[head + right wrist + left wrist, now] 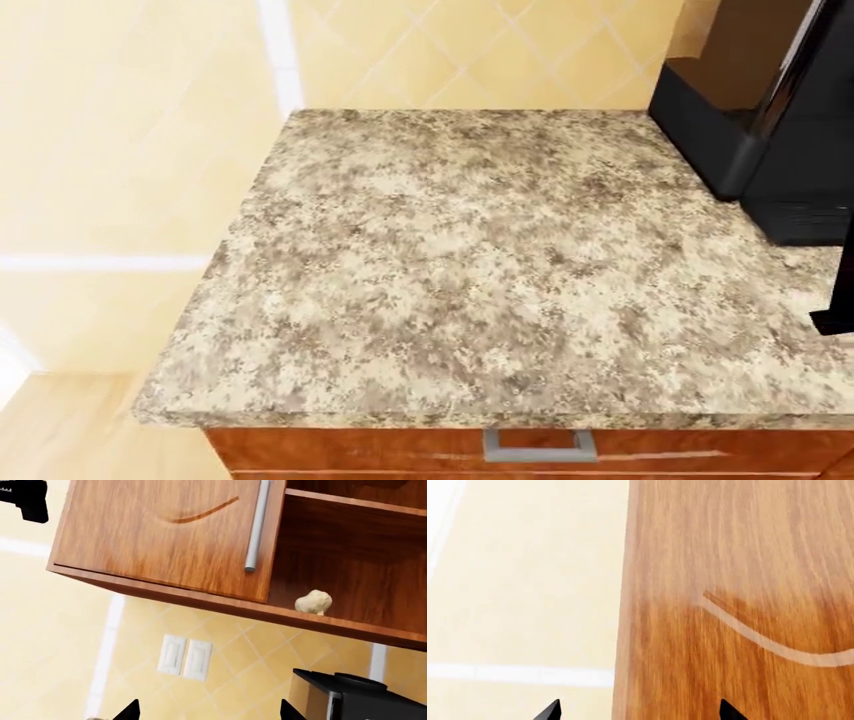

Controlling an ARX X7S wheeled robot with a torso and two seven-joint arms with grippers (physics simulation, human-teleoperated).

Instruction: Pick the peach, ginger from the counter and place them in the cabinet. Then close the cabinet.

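The ginger (313,602), a pale knobby lump, lies on the lower shelf inside the open side of the wooden cabinet (347,555). Beside it a cabinet door (160,535) with a grey bar handle (257,525) faces the right wrist camera. The peach is out of view. The speckled counter (467,260) shows no fruit or root on it in the head view. My right gripper (209,711) is open and empty, below the cabinet. My left gripper (640,711) is open, close against a wooden door panel (734,600), its tips straddling the panel's edge. Part of my right gripper shows at the right edge of the head view.
A black appliance (774,120) stands at the counter's back right, also visible under the cabinet as the black appliance (353,695). White wall plates (185,657) sit on the tiled wall. A drawer handle (539,445) shows under the counter's front edge.
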